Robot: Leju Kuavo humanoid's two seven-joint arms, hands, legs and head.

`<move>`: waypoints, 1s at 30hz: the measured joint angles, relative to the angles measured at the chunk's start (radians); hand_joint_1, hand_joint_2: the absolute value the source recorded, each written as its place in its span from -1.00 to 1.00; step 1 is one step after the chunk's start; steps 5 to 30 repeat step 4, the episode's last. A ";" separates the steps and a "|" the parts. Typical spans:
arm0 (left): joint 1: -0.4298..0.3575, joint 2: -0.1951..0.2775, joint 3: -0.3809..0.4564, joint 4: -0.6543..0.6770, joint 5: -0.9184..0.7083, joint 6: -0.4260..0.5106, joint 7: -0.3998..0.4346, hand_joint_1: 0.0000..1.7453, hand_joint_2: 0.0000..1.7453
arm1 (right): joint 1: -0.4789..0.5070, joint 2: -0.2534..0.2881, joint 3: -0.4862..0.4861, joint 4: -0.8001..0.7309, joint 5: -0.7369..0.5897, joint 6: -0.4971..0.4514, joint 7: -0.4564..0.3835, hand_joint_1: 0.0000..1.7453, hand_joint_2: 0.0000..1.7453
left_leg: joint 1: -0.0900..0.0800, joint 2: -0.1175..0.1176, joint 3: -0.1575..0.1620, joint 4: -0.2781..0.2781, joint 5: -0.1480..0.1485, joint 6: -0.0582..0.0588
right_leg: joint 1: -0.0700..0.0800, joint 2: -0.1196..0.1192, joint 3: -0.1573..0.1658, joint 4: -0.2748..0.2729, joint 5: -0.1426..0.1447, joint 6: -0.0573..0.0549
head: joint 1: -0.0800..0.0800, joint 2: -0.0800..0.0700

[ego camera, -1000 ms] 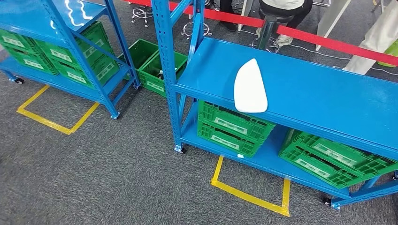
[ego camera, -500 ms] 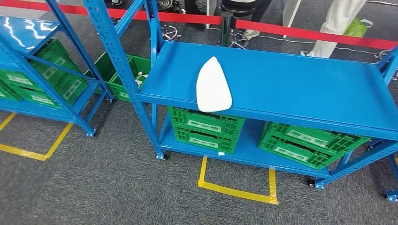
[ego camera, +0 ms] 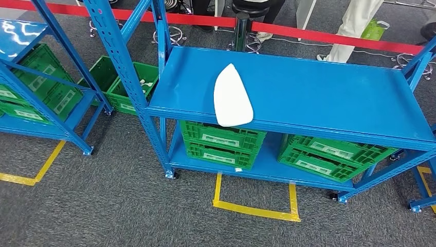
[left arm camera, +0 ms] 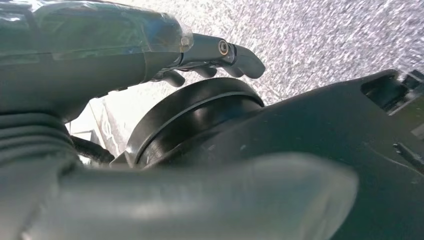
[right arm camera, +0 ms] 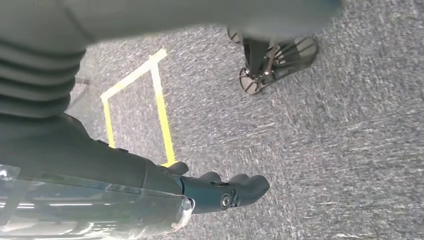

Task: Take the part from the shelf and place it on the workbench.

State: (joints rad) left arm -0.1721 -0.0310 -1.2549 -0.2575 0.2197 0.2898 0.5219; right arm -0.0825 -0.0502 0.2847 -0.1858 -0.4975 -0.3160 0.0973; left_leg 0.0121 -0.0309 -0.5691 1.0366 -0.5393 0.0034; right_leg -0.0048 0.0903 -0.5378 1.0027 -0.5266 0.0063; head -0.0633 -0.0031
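Floor: grey carpet, with a yellow tape outline near the foot of the middle rack and another yellow outline at left.
Left hand: hanging low beside the robot's body, over the carpet; dark fingers lightly curled, nothing in them; whether they count as spread or closed, cannot tell.
Right hand: also down over the carpet, close to a yellow tape corner; fingers bent in loosely, holding nothing; spread or closed, cannot tell.
Shelf: blue metal rack, flat top level ahead of the robot.
Part: white, flat, rounded-triangle piece, lying on the shelf's top level at its near edge, left of centre, narrow end pointing far. Well apart from both hands.
Lower level: green crates under the part, more green crates to the right.
Left rack: blue, with green crates too.
Far: red barrier tape; a person's legs behind it.
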 joint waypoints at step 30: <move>0.005 0.004 0.000 0.004 0.007 0.019 0.000 -1.00 1.00 | 0.000 0.000 0.011 0.000 -0.003 -0.003 0.011 -1.00 1.00 | -0.004 0.002 0.002 0.000 -0.001 0.002 | -0.003 0.000 0.001 0.000 -0.002 0.007 | 0.000 0.000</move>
